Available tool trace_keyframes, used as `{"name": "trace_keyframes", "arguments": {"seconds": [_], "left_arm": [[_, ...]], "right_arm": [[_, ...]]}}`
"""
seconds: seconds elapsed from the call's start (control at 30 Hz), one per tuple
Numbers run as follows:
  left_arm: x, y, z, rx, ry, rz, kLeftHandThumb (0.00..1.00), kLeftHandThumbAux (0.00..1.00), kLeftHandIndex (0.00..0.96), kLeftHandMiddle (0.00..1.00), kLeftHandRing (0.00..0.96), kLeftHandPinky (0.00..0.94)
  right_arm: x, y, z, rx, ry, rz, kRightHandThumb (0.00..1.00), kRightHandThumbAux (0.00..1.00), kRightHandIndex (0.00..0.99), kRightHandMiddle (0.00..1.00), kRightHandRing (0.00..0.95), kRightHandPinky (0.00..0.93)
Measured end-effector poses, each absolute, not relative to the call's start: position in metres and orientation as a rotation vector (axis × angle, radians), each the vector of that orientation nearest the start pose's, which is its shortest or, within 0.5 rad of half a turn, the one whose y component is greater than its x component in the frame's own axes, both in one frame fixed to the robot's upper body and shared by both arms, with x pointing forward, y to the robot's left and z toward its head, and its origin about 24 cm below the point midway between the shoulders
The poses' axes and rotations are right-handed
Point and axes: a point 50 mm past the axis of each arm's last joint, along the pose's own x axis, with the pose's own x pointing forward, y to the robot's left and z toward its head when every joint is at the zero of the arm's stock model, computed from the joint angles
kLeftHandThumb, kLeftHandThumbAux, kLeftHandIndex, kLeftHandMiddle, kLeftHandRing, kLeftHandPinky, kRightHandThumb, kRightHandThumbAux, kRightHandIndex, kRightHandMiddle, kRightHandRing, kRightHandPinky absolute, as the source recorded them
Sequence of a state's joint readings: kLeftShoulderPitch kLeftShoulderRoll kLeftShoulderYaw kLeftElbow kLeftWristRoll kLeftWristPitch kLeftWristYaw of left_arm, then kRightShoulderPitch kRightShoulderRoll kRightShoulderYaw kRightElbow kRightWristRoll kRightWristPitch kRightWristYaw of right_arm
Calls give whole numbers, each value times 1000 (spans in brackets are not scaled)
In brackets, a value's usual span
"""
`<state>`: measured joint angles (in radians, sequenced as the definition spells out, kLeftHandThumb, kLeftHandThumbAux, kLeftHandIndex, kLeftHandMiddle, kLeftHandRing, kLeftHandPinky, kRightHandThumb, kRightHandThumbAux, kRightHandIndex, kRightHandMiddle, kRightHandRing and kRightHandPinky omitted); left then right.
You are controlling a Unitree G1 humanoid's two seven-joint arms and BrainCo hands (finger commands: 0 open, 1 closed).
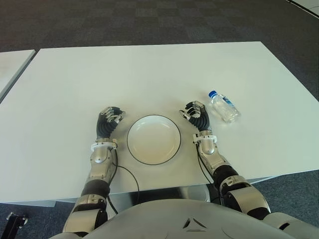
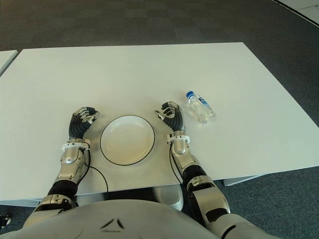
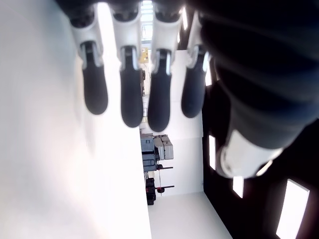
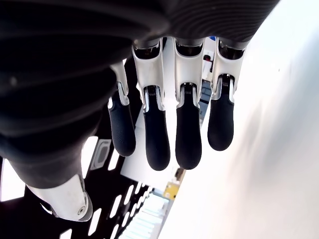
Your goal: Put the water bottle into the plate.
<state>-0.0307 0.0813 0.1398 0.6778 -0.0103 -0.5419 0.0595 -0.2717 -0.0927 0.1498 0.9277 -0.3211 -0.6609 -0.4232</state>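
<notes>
A clear water bottle (image 1: 224, 107) with a blue cap lies on its side on the white table (image 1: 149, 69), just right of my right hand (image 1: 194, 112). The white plate (image 1: 153, 117) with a dark rim sits empty between my two hands, near the table's front edge. My right hand is beside the plate's right rim, a few centimetres short of the bottle and not touching it. Its fingers (image 4: 164, 134) hang relaxed and hold nothing. My left hand (image 1: 109, 118) shows to the left of the plate, fingers (image 3: 132, 99) loose and empty.
A black cable (image 1: 127, 174) runs along the table by my left forearm, near the front edge. Another white table's corner (image 1: 10, 64) shows at far left. Dark carpet (image 1: 149, 20) lies beyond the far edge.
</notes>
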Motion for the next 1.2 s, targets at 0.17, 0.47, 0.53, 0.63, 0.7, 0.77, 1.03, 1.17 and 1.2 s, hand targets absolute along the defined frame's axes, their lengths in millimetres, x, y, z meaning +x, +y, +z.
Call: {"name": "trace_keyframes", "arguments": {"seconds": [0.17,0.47,0.53,0.63,0.7,0.77,1.03,1.17,1.2], "left_arm": [[222,203,-45,65,97,207,703,715,429,466,444,445],[221,203,-46,63,97,211,703,715,429,459,437,435],[221,203,-45,63,96,211,704,715,429,460,437,437],[221,203,-46,62,96,211,703,715,429,461,438,442],[221,203,-46,62,96,211,703,715,429,461,437,441],[221,203,-46,62,97,211,704,715,429,460,437,441],[222,203,-45,62,94,210,704,714,430,461,440,440],[222,203,-45,63,94,212,703,715,429,456,432,423],[222,204,-45,63,94,212,703,715,429,454,430,421]], "right_arm": [[265,-138,-29,-355,-69,23,703,731,423,497,519,528],[265,-144,-30,-273,-8,65,705,732,420,479,496,499],[265,-145,-31,-264,4,66,705,732,420,476,492,496],[264,-146,-31,-257,19,62,705,732,421,472,489,498],[264,-147,-31,-255,25,58,705,733,421,471,489,501],[263,-148,-31,-255,28,55,705,733,422,470,489,502],[254,-157,-24,-271,19,21,704,732,422,474,492,497],[243,-166,-18,-304,2,-18,706,729,423,489,498,498],[239,-169,-16,-313,-4,-32,706,729,423,492,498,499]]}}
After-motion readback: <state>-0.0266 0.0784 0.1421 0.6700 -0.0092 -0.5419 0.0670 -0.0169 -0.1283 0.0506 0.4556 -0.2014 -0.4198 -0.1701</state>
